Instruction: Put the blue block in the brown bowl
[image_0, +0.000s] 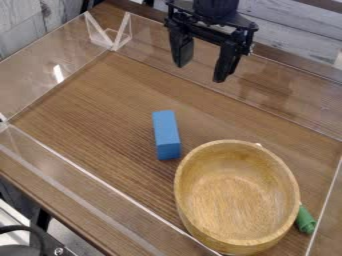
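The blue block (166, 134) lies flat on the wooden table, its long side running roughly toward the camera, just left of the brown bowl (238, 195). That large wooden bowl sits at the front right, with nothing inside it. My gripper (203, 58) hangs above the table at the back, pointing down, well behind and slightly right of the block. Its two black fingers (179, 50) stand apart, open, with nothing between them.
Clear acrylic walls (54, 75) fence the table on all sides. A small green object (306, 219) lies by the bowl's right rim. A clear folded stand (107, 35) sits at the back left corner.
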